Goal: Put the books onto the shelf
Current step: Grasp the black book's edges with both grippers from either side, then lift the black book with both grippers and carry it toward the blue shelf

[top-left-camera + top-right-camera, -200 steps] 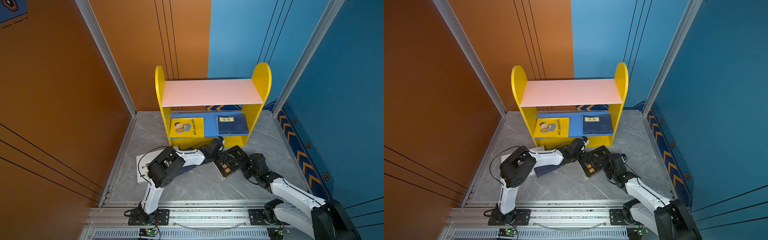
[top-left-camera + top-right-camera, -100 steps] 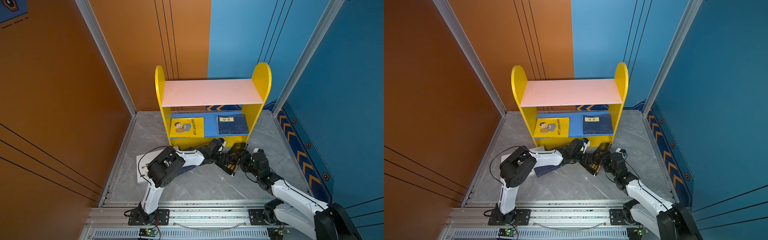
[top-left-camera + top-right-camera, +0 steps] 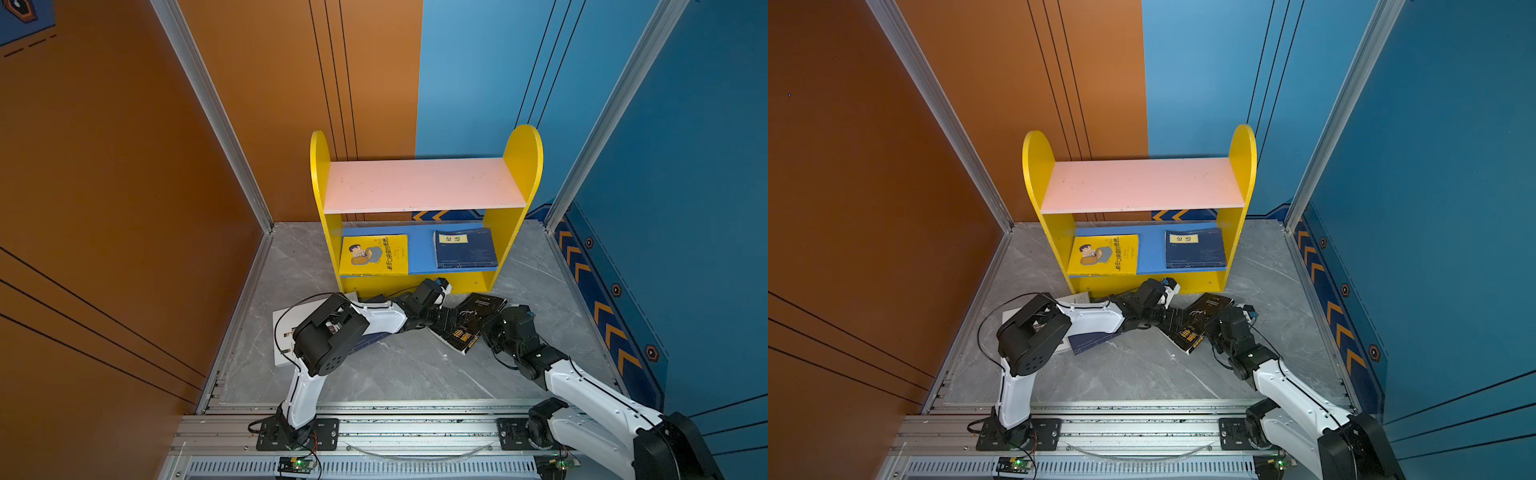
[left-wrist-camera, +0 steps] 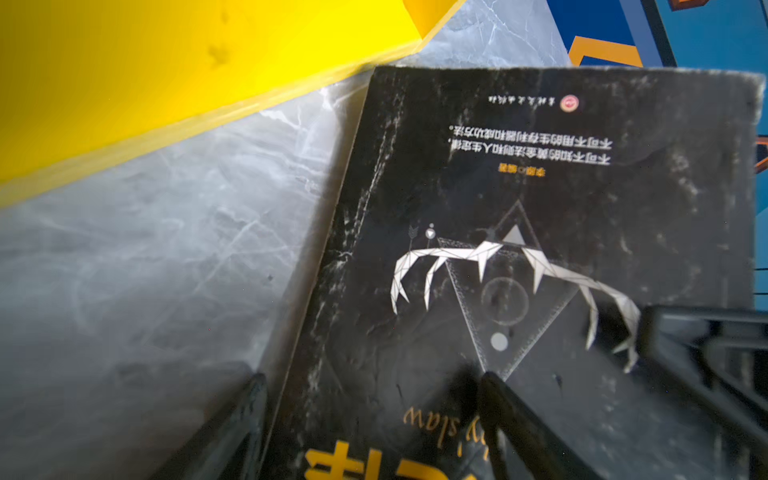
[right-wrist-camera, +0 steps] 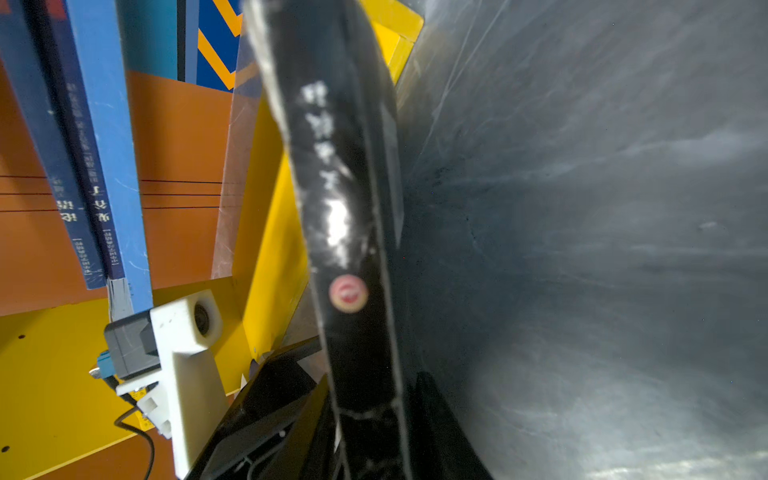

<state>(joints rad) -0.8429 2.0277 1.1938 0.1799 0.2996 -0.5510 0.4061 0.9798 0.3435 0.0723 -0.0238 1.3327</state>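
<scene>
**Item 1. white book** (image 3: 284, 332): flat on the floor (image 3: 395, 374), far left, partly under the left arm (image 3: 332, 332). Not shelved.

**Item 2. navy book** (image 3: 1090, 344): on the floor beneath the same arm. Not shelved.

**Item 3. shelf** (image 3: 319, 174): stands at the back wall. The pink upper board (image 3: 419, 185) carries no book. The blue lower board (image 3: 420, 249) carries the yellow book (image 3: 374, 254) at left and a navy stack (image 3: 465, 248) at right.

**Item 4. left gripper** (image 4: 372, 378): claw wide, holding nothing. One finger is on the floor beside the black book's long edge, and the other lies over its cover.

**Item 5. black book** (image 3: 471, 318): tilted, its right side raised off the floor, just in front of the shelf's base, between the two grippers.

**Item 6. right gripper** (image 5: 374, 378): claw narrowed onto the black book, whose spine stands between the jaws. The view is blurred, so the depth of the bite is uncertain.

**Hazards.**
- A pinch at one edge may let the limp paperback sag, fan open or slip out on lifting.
- The left finger over the cover could pin or drag the book.
- A drooping corner could catch the yellow base or shove the shelved books.
</scene>
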